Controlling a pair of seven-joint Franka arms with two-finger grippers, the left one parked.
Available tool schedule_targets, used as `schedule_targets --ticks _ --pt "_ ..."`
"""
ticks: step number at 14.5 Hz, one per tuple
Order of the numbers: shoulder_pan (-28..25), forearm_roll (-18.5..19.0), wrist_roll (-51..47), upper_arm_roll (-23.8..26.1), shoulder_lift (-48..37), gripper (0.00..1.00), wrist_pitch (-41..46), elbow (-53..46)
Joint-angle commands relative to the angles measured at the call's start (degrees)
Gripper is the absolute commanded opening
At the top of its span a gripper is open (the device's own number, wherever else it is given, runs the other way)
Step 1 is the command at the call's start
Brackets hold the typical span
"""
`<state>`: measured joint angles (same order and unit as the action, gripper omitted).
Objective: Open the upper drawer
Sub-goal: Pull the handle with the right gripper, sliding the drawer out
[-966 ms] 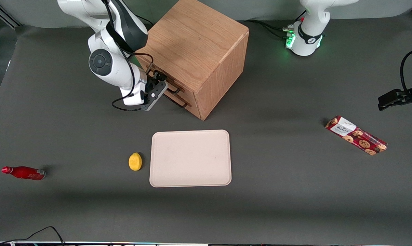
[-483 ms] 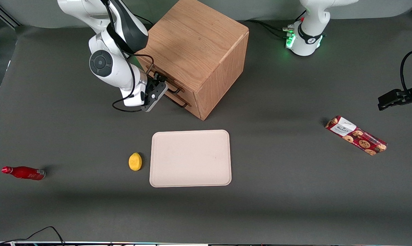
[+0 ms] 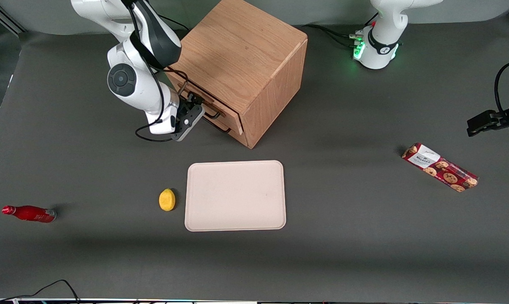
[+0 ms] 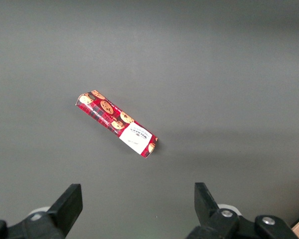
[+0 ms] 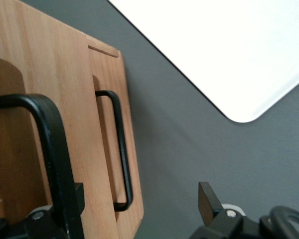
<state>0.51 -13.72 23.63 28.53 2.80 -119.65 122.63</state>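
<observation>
My gripper (image 3: 194,110) is hooked on the handle (image 5: 47,149) of the upper drawer (image 3: 214,110), not clenched; a slanted pull could slip it off.

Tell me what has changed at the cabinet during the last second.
The gripper, at the upper drawer's handle, has drawn back from the cabinet, and the upper drawer now stands slightly out. The lower drawer, tray, lemon, bottle and cookie box have not moved.

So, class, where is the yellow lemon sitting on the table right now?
In the front view the lemon lies on the table beside the beige tray, nearer the camera than the gripper at the cabinet's upper drawer.
</observation>
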Motion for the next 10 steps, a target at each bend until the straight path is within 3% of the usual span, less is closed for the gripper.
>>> schedule_targets --ticks 1,6,10 --pt "-0.25 3.69 -0.34 -2.41 1.68 1.00 -1.90 -0.37" --pt "-0.34 7.12 -0.25 -6.11 3.61 1.00 -3.14 -2.66" --pt "-0.34 7.75 -0.25 -8.31 5.02 1.00 -3.14 -4.94"
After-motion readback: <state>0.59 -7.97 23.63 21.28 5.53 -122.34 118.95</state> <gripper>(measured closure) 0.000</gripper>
